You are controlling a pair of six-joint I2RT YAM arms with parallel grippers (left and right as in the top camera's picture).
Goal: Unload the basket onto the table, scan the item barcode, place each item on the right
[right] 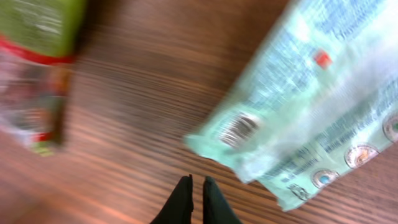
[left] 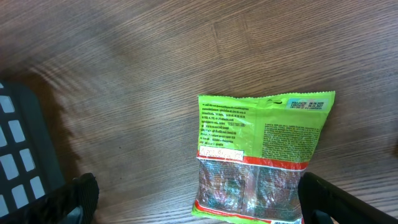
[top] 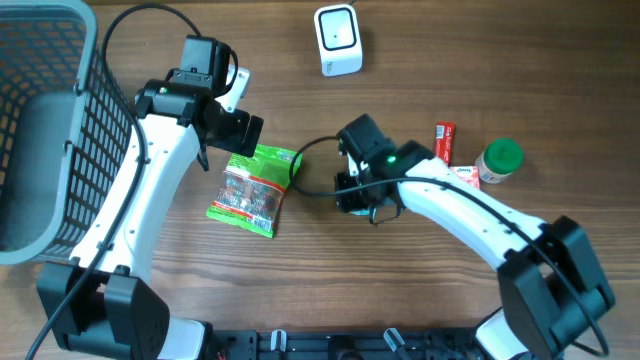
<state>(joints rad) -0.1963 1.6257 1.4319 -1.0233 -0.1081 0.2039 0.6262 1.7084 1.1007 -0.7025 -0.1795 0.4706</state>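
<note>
Left claw [left: 205, 202] spread above green snack bag [top: 250, 188]; right claw [right: 196, 182] pressed together, empty.
Scan seems not begun (scanner [top: 338, 40] stands well beyond bag).

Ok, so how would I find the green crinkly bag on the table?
Start at the big grey plastic mesh basket at the left edge of the wooden table. Just right of it lies a flat green plastic snack bag. Only it has a red stripe and a see-through bottom half.
</note>
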